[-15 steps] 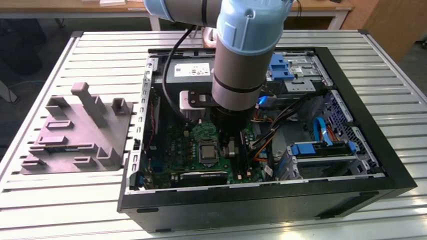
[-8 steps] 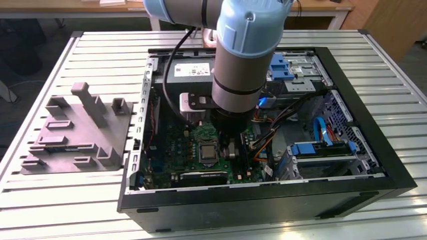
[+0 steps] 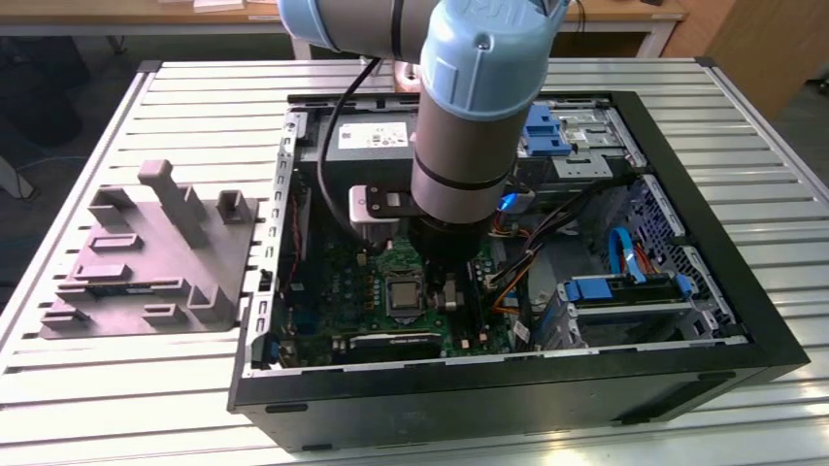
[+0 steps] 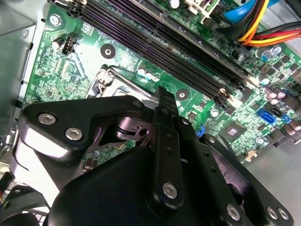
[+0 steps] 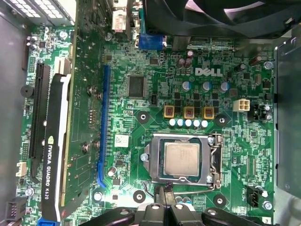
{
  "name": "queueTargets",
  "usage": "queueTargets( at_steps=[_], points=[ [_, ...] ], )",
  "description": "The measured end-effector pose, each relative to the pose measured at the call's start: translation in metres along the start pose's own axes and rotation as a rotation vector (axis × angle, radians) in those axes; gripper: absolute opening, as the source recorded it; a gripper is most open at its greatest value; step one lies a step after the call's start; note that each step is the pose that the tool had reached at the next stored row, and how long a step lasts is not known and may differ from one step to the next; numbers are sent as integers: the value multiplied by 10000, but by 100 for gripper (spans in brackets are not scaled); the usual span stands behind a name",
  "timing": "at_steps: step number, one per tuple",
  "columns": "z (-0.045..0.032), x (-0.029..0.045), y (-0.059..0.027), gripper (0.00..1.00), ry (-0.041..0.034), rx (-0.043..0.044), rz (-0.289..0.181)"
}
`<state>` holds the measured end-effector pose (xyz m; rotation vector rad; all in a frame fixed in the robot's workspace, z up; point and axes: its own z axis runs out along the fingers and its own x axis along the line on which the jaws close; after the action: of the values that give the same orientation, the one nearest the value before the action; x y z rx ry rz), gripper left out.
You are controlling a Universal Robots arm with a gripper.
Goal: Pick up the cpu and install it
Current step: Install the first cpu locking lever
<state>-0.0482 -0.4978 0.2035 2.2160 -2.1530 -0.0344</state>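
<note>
Slatted metal table carries an open computer case (lid off) beside a grey holder block

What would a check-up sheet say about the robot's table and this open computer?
Surface: slatted metal table carrying an open computer case.
Job's things: the cpu lies flat inside the silver socket frame on the green board.
Clutter: grey plastic holder block on the table, to the exterior view's left of the case.
Grippers: the hand is shut, empty, just beside the socket frame.
Cables: orange, yellow and red wires inside the case.
Surroundings: wooden desk behind the table.
</note>
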Motion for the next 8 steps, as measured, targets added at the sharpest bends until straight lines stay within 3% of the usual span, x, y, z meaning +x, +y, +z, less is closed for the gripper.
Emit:
queueTargets(
  at_steps=[8],
  points=[
    [30, 3, 5, 11, 3, 28, -67]
  ],
)
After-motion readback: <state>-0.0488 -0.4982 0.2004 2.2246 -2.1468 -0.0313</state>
